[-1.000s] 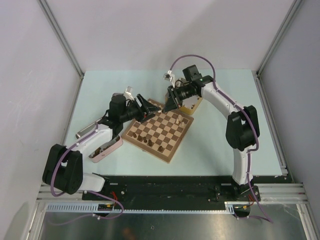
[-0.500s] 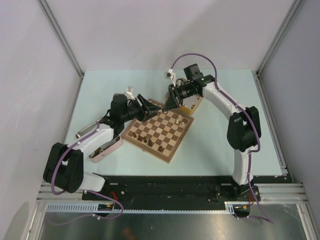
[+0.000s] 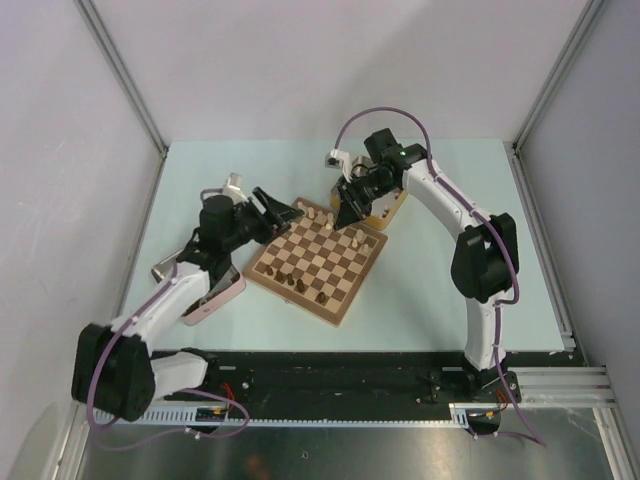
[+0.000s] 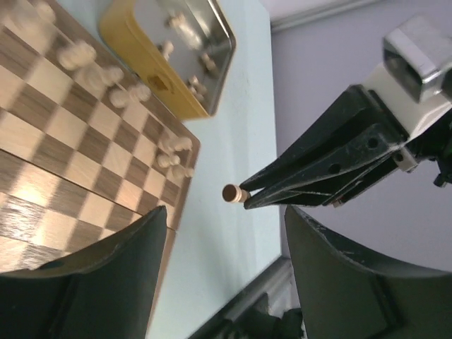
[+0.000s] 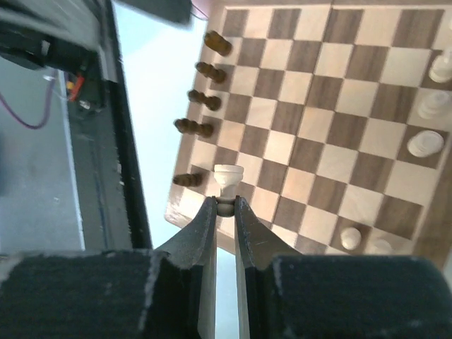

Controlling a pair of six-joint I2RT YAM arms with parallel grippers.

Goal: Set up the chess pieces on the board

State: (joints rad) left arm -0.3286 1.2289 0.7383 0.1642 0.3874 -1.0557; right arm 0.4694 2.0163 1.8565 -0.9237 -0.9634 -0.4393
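Note:
The board lies slanted in the middle of the table. Dark chess pieces stand along its near-left edge, and pale chess pieces stand near its far corner. Over that far corner hangs my right gripper, shut on a pale piece. In the right wrist view that pale piece sticks out past the gripper, above the board and near the dark row. Over the board's far-left edge my left gripper is open, with nothing between its fingers. The left wrist view shows the held piece.
A yellow tin with several pale pieces stands behind the board's far corner, also visible in the left wrist view. A pink tin lies under the left arm at the board's left. Walls and metal rails enclose the table.
My left arm has drawn back a little to the left, taking its open gripper away from the right one. The right gripper has stayed shut on the pale piece, shifting only slightly over the far corner.

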